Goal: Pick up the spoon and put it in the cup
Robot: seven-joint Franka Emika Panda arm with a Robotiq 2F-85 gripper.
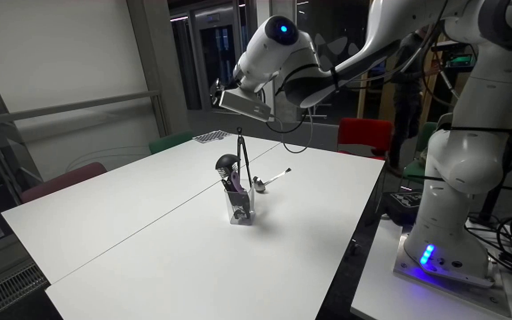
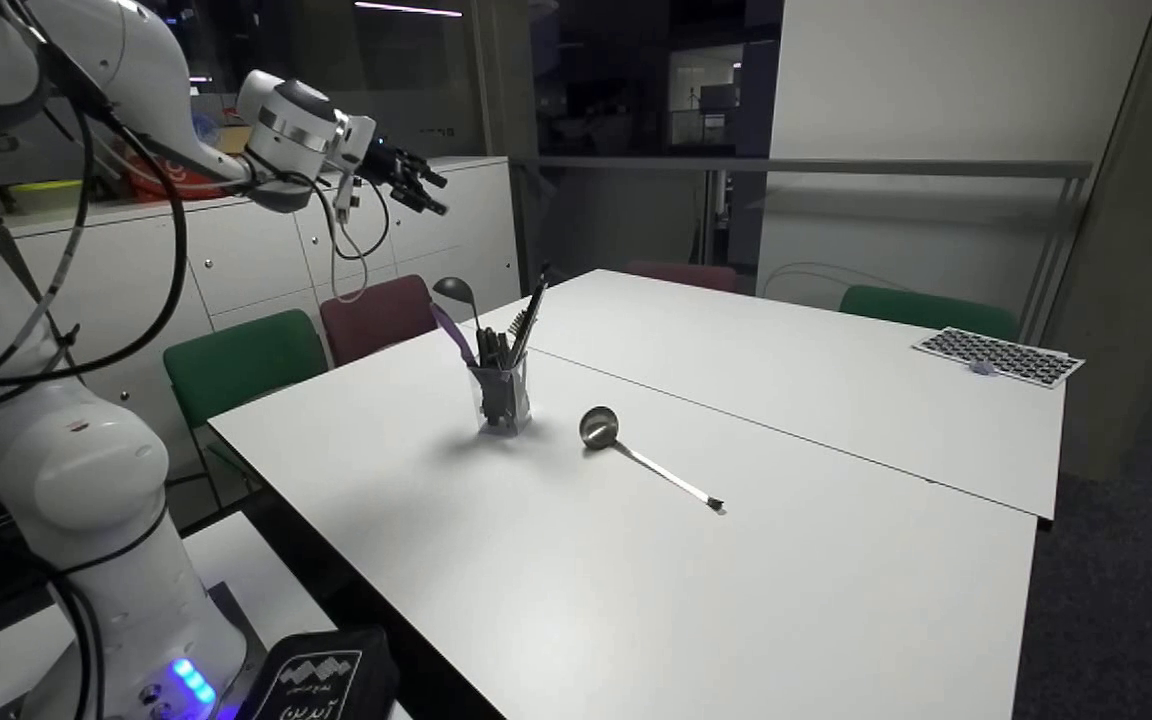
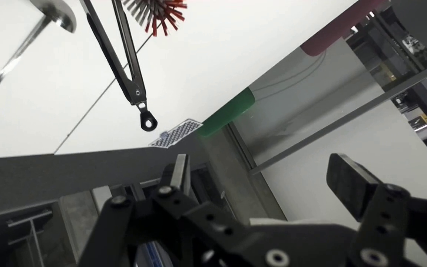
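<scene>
The spoon [image 2: 599, 428], a metal ladle with a round bowl and a slim pale handle ending in a dark tip, lies on the white table. In the wrist view the spoon [image 3: 28, 40] shows at the upper left. Beside its bowl stands the cup [image 2: 481, 402], a clear square-sided holder upright and full of utensils; in an exterior view the cup [image 1: 230, 209] is nearer that camera than the spoon [image 1: 259, 185]. High above the table and apart from both, my gripper [image 3: 258, 159] is open, nothing between its fingers. It also appears as the gripper [image 2: 439, 195] in an exterior view.
Black tongs [image 3: 132, 83] rise tall out of the cup, along with a red-tipped brush [image 3: 158, 13], a black ladle [image 2: 454, 289] and a purple-handled utensil [image 2: 453, 333]. A patterned board [image 2: 1001, 357] lies at a table corner. Chairs surround the table [image 2: 786, 580].
</scene>
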